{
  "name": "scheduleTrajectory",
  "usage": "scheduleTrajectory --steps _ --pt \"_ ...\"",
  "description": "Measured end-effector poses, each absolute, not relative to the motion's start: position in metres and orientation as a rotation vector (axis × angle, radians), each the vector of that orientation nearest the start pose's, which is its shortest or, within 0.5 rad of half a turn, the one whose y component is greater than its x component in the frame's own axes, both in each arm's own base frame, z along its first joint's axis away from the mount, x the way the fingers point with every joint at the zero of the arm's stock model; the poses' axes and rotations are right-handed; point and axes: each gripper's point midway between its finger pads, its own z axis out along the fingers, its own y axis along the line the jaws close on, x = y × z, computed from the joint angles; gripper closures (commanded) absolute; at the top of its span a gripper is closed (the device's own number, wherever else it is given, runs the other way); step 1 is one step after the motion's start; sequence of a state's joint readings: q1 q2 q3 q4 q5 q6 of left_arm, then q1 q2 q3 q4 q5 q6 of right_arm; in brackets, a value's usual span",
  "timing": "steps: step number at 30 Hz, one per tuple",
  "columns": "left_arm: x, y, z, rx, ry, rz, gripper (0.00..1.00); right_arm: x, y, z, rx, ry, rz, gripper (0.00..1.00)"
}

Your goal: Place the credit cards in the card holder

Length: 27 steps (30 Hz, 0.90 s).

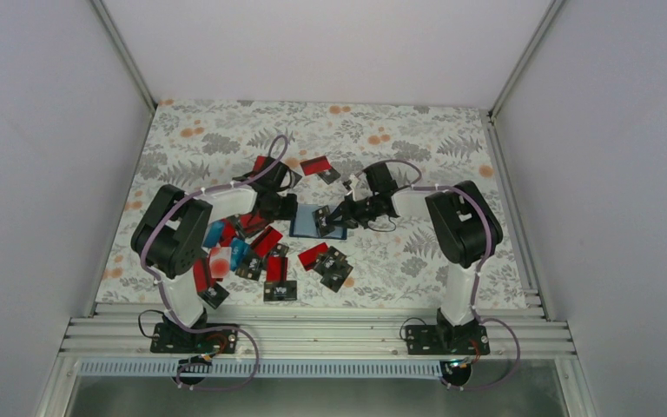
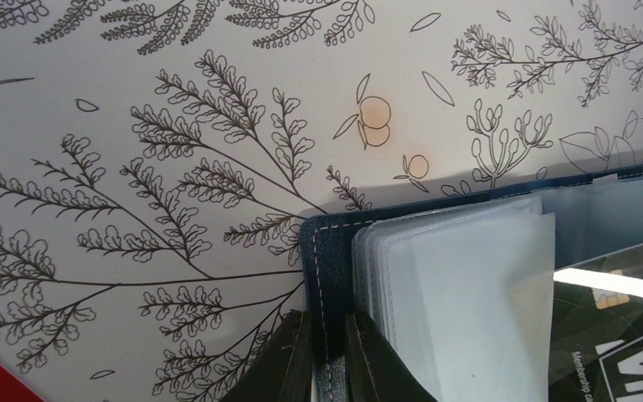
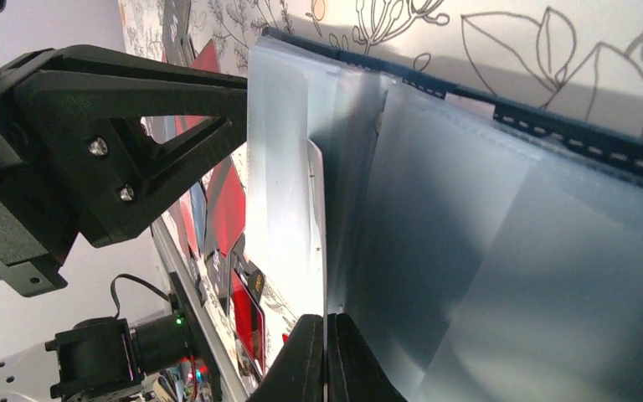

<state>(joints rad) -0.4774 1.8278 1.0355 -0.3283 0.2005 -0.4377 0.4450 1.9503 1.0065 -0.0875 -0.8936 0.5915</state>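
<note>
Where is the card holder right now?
Top view: the card holder lies open mid-table, right of the card pile, held between the left hand and right hand.

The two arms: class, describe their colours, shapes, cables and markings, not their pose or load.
The left arm and right arm have bulky black joint housings, white links and lilac cables looped alongside, on black bases. The fingers are black tapered wedges; from the right wrist, a left finger shows an open triangular frame with two silver screws. No markings visible.
</note>
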Motion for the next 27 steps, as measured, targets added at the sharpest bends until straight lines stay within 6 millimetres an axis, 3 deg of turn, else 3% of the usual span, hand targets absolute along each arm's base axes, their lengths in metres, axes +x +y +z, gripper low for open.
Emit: scheduleTrajectory --steps 27 --pt "0.336 -0.221 0.018 0.078 2.747 -0.63 0.87 0.308 0.323 0.036 -0.046 2.693 1.539 0.96"
